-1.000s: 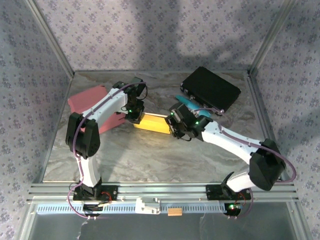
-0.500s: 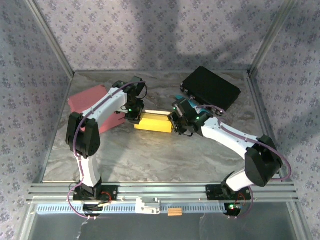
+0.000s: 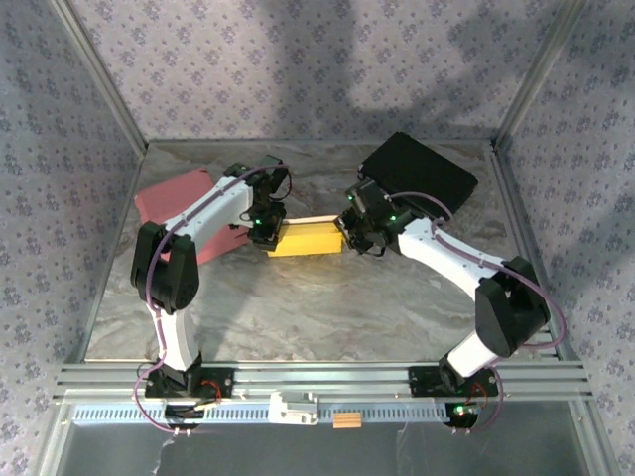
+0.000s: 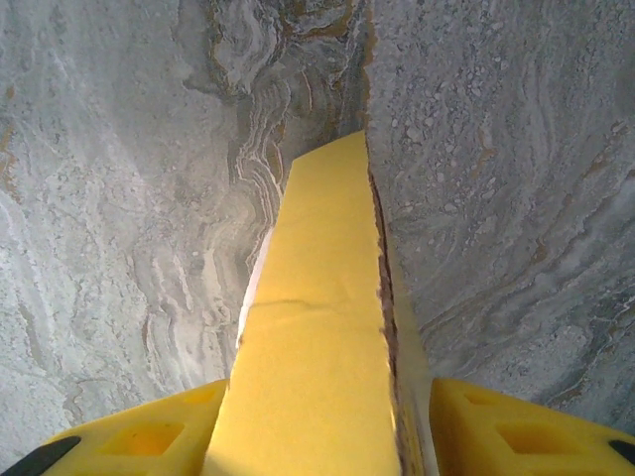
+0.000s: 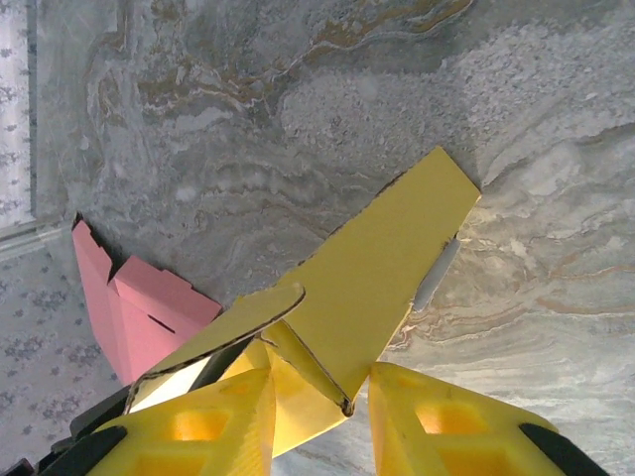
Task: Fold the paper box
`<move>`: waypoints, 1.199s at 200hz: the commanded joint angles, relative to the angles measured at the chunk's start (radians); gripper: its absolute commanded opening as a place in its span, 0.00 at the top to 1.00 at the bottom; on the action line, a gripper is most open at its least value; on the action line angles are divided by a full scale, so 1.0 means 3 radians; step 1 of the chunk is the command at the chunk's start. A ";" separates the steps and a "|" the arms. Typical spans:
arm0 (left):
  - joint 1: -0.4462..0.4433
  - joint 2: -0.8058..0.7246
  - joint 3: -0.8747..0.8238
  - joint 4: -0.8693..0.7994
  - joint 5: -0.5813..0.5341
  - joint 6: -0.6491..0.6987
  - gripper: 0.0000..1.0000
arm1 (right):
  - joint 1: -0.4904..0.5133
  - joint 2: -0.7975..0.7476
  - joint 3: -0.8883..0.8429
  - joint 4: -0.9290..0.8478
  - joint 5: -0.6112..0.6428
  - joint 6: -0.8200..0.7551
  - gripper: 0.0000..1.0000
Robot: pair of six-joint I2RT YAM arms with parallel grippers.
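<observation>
Your left gripper point(image 3: 268, 236) straddles one end of the yellow paper box point(image 3: 310, 240), which lies mid-worktop point(image 3: 298, 317). Its jaws are partly apart, and you can't tell if they grip. Your right gripper point(image 5: 322, 421) brackets the opposite end's flap point(image 5: 303, 369), jaws partway open with a slim gap showing.

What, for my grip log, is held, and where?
Yellow paper box: left tool straddles one end, right tool the other end's flaps. Whether either truly grips cannot be told.
</observation>
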 commanded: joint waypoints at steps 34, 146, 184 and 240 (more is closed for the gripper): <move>0.0010 -0.0115 -0.0067 -0.0520 -0.0160 -0.2425 0.51 | -0.0104 0.0165 0.0207 -0.0158 -0.0146 -0.0241 0.70; 0.0069 -0.0138 -0.0074 -0.0568 -0.0154 -0.2565 0.66 | 0.0005 -0.0139 0.0544 -0.0428 0.0046 -0.1843 0.66; 0.0130 -0.0070 0.0033 -0.0722 -0.0105 -0.2449 0.68 | -0.0002 -0.0466 0.0362 -0.0502 0.0242 -0.2343 0.65; 0.0125 -0.0057 0.0036 -0.0712 -0.0093 -0.2449 0.70 | 0.0004 -0.0722 0.0205 -0.0450 0.0246 -0.2715 0.61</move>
